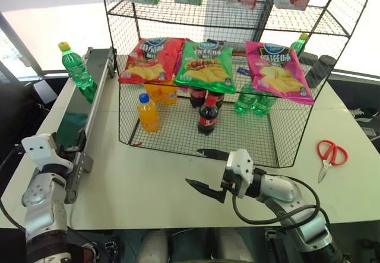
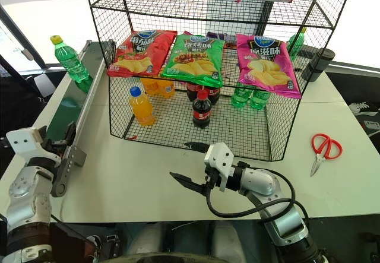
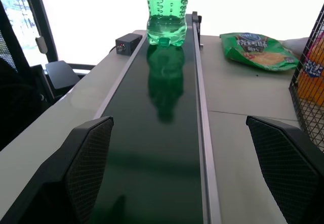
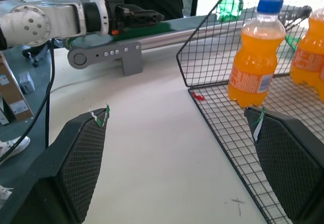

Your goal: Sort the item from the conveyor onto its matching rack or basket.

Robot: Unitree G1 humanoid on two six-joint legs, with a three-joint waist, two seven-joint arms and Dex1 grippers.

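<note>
Green bottle [image 1: 76,66], label print unreadable

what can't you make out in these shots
- Green bottle on the conveyor: cap cut off by the left wrist view's top edge.
- Green bottles in the rack: tops hidden behind the pink chip bag, head views.
- Chip bag print: too small to read.

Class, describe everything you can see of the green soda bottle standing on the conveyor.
The green soda bottle is small, of translucent green plastic, with a yellow screw cap and a green label. It stands upright at the far end of the dark green conveyor, between its grey rails, its reflection lying on the belt. Only the belt touches it; no claw is near it.
</note>
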